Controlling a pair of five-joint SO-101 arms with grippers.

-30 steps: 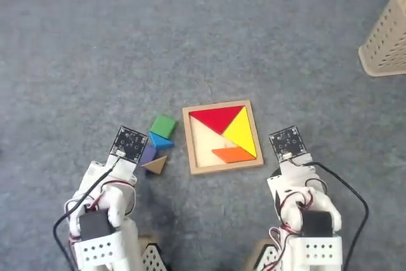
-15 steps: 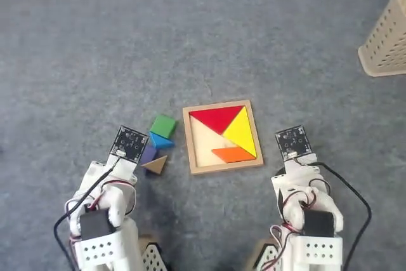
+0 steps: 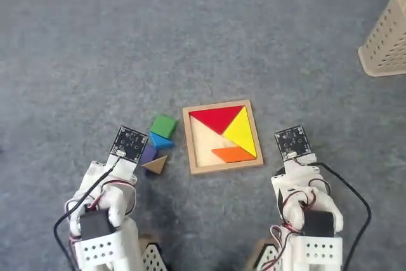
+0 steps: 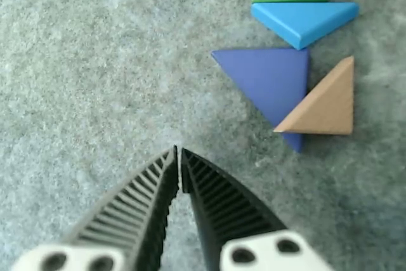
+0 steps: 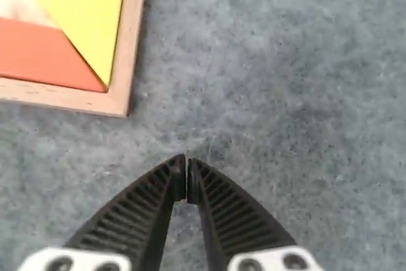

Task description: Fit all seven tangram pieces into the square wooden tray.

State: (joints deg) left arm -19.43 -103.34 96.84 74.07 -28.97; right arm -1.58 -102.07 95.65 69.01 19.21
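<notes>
The square wooden tray [image 3: 188, 136] lies mid-table and holds a red triangle [image 3: 214, 117], a yellow triangle [image 3: 243, 132] and an orange piece [image 3: 233, 154]. To its left on the carpet lie a green square [image 3: 163, 125], a blue triangle [image 3: 159, 140], a purple triangle [image 3: 148, 155] and a tan triangle [image 3: 155, 165]. My left gripper [image 4: 178, 154] is shut and empty, just short of the purple triangle [image 4: 269, 80] and tan triangle [image 4: 323, 103]. My right gripper [image 5: 186, 160] is shut and empty over carpet, near the tray corner [image 5: 120, 103].
A beige perforated basket [image 3: 386, 36] stands at the far right edge. Open grey carpet stretches beyond the tray and to both sides. The two arm bases [image 3: 101, 233] sit at the near edge.
The right arm has drawn back a little from the tray, toward the near right. The left arm and the pieces have stayed put.
</notes>
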